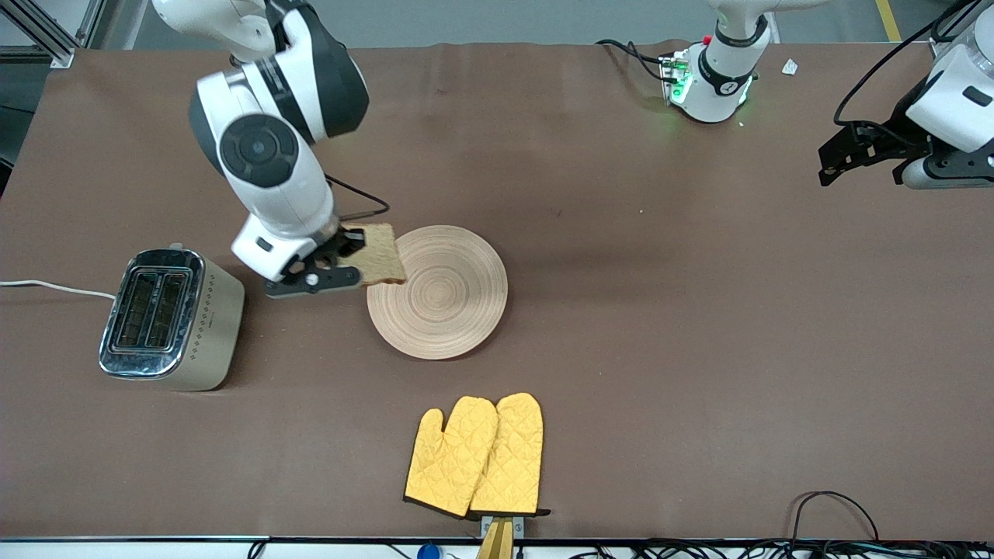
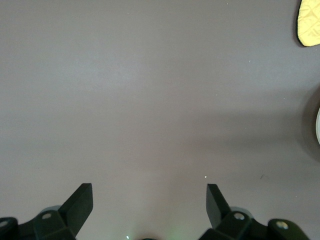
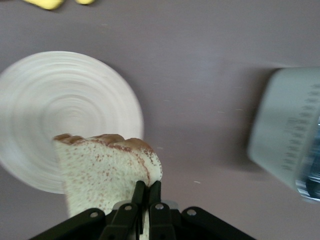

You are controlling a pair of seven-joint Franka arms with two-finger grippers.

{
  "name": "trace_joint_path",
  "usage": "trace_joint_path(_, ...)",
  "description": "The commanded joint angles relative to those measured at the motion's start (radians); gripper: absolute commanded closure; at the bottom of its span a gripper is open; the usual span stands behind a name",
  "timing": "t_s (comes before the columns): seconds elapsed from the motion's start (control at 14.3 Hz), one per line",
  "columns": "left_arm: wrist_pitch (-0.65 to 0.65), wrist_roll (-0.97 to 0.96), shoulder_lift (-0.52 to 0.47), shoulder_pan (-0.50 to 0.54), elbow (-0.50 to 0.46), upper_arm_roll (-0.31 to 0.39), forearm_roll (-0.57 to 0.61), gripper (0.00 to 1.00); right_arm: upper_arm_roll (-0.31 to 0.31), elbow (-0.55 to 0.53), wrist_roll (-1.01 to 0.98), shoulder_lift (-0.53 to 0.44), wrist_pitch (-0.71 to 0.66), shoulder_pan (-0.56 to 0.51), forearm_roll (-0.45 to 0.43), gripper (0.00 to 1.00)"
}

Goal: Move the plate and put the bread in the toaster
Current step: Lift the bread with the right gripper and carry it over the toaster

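My right gripper [image 1: 351,261] is shut on one edge of the bread [image 1: 382,253], a brown speckled slice held in the air over the rim of the plate [image 1: 444,299] on the toaster's side. In the right wrist view the fingers [image 3: 148,187] pinch the bread [image 3: 102,170], with the plate [image 3: 55,100] and the toaster [image 3: 290,135] below. The beige toaster [image 1: 167,318] stands toward the right arm's end of the table, slots up and empty. My left gripper [image 1: 858,155] waits open over bare table at the left arm's end, with nothing between its fingers [image 2: 149,192].
A pair of yellow oven mitts [image 1: 477,454] lies nearer the front camera than the plate, close to the table's front edge. A white cord [image 1: 54,289] runs from the toaster off the table's end. A brown cloth [image 1: 660,310] covers the table.
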Motion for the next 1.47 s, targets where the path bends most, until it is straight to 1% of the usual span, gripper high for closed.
trace_joint_path(0.0, 0.029, 0.016, -0.019, 0.006, -0.02, 0.005, -0.014, 0.0, 0.009, 0.042, 0.021, 0.01, -0.107, 0.004, -0.214, 1.0)
trace_joint_path(0.14, 0.031, 0.017, -0.019, 0.005, -0.015, 0.008, -0.014, 0.0, 0.01, 0.037, 0.021, -0.003, -0.144, 0.006, -0.36, 1.0)
trace_joint_path(0.21, 0.031, 0.017, -0.019, 0.006, -0.014, 0.01, -0.014, 0.0, 0.007, 0.032, 0.024, -0.003, -0.156, 0.003, -0.417, 1.0)
trace_joint_path(0.42, 0.031, 0.02, -0.016, 0.008, 0.0, 0.013, -0.012, 0.0, 0.006, 0.02, 0.212, 0.008, -0.201, -0.008, -0.555, 1.0)
trace_joint_path(0.63, 0.031, 0.055, -0.016, 0.022, 0.001, 0.021, -0.014, 0.0, 0.004, -0.029, 0.37, 0.017, -0.205, -0.073, -0.594, 1.0)
trace_joint_path(0.84, 0.029, 0.068, -0.016, 0.02, 0.0, 0.022, -0.012, 0.0, 0.006, -0.052, 0.377, 0.024, -0.195, -0.17, -0.651, 1.0)
trace_joint_path(0.91, 0.029, 0.069, -0.016, 0.02, 0.0, 0.024, -0.012, 0.0, 0.006, -0.078, 0.378, 0.022, -0.167, -0.189, -0.684, 1.0)
trace_joint_path(1.12, 0.017, 0.069, -0.023, 0.023, -0.003, 0.028, -0.012, 0.0, 0.004, -0.161, 0.383, 0.02, -0.109, -0.216, -0.744, 1.0)
trace_joint_path(1.4, 0.008, 0.069, -0.025, 0.033, -0.002, 0.027, -0.012, 0.0, 0.004, -0.187, 0.383, 0.028, -0.089, -0.232, -0.767, 1.0)
